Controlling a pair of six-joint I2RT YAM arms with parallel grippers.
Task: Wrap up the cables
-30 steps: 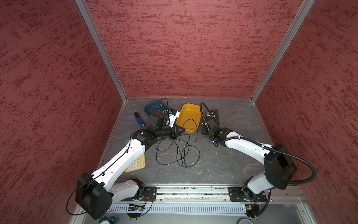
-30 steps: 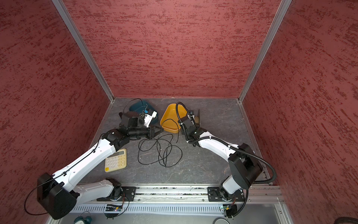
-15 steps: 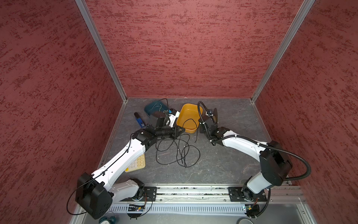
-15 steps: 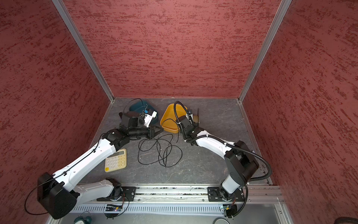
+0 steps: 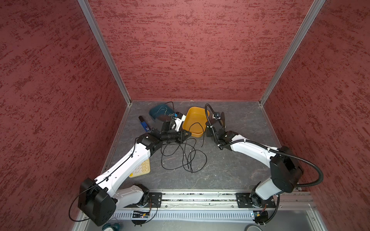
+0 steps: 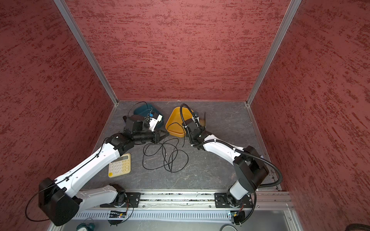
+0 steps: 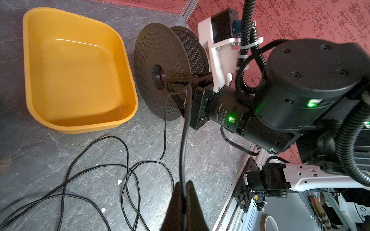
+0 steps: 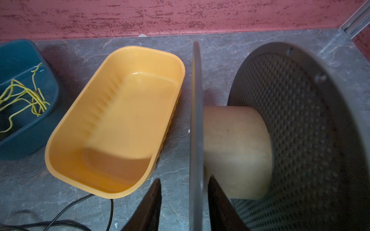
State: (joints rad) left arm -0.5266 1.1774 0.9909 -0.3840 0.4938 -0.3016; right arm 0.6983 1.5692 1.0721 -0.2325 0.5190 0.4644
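Note:
The cables are one long black cord (image 5: pixel 184 156) lying in loose loops on the floor in both top views (image 6: pixel 166 158). One stretch arches loosely from my left gripper (image 7: pixel 183 183), which is shut on it, short of a black perforated spool (image 7: pixel 160 66). The cord's free end hangs in front of the yellow tray. The left gripper (image 5: pixel 189 133) hovers just in front of the yellow tray (image 5: pixel 197 122). My right gripper (image 8: pixel 185 179) stands open astride the spool's near flange (image 8: pixel 196 120), a gap on each side. The spool's tan core (image 8: pixel 236 150) is bare.
A teal tray (image 8: pixel 20 140) with thin yellow-green wire (image 8: pixel 26 96) stands left of the yellow tray (image 8: pixel 60 140). A cream calculator (image 6: pixel 120 166) lies under the left arm. A blue stick-shaped item (image 5: pixel 144 124) lies near the left wall. The spool (image 5: pixel 220 118) stands on edge beside the yellow tray.
The right gripper's jaws have parted from the spool's flange, and the right arm's elbow has barely moved. The left gripper still pinches the cord in the same place.

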